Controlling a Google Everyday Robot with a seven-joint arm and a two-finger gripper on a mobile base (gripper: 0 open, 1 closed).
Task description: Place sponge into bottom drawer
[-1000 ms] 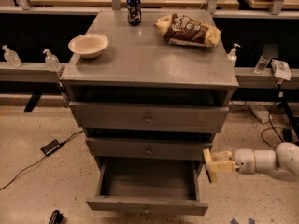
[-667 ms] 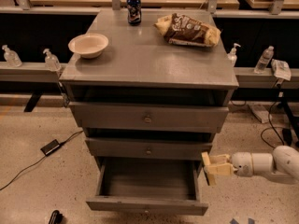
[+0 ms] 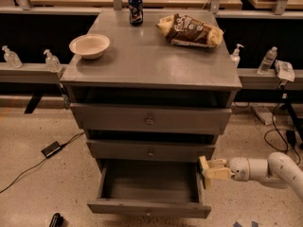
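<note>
Gripper at 3 o'clock of open bottom drawer, fingers pinching sponge; carry step; nxt likely: shift toward 9 o'clock, release.

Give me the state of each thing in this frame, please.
Bottom drawer: pulled open, nothing seen inside.
Middle drawer: shut.
Top drawer: shut.
Can: upright.
Bowl: upright, looks empty.
Snack bag: lying flat.
Gripper: beside the open drawer's right edge.
Sponge: held in the gripper.

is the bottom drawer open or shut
Open: the bottom drawer is pulled out, its inside showing. The gripper hangs just outside its right wall.
</note>
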